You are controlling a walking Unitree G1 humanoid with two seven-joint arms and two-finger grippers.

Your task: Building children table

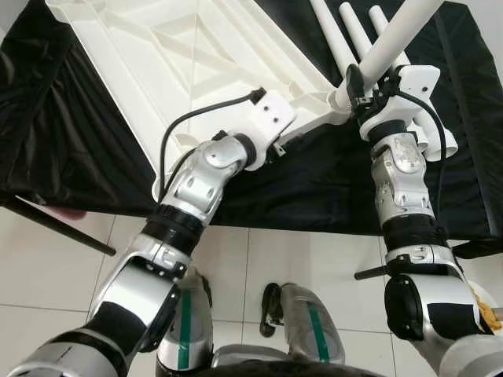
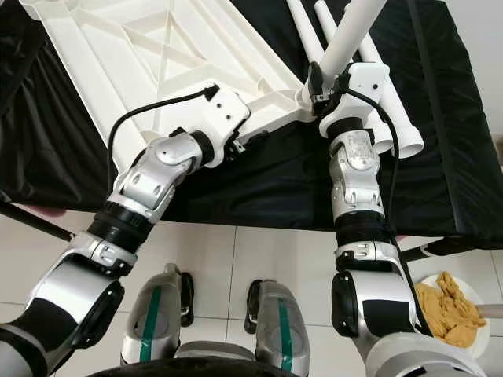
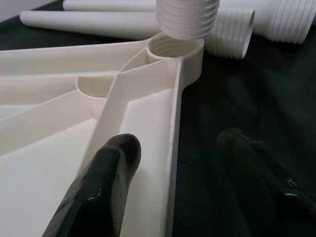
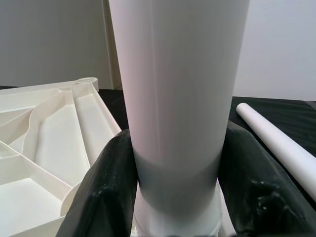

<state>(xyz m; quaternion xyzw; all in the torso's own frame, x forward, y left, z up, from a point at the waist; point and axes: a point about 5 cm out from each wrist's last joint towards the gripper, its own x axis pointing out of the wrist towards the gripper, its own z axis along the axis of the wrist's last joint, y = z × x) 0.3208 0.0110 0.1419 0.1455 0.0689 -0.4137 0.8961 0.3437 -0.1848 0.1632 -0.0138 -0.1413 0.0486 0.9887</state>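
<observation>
The white table leg point(image 4: 177, 98) is pinched between the right gripper point(image 4: 177, 197) fingers; its threaded end hovers just above the upturned tabletop point(image 3: 59, 163)'s corner socket point(image 3: 175, 47) — left gripper point(image 3: 177, 192) spread, straddling the rim — on black cloth point(image 1: 314, 188).

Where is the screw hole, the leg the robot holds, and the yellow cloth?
screw hole point(image 3: 175, 48): left wrist view, on its ribbed rim.
held leg point(image 4: 180, 94): right wrist view, on its smooth shaft.
yellow cloth point(image 2: 446, 310): right eye view, on its crumpled middle.
</observation>
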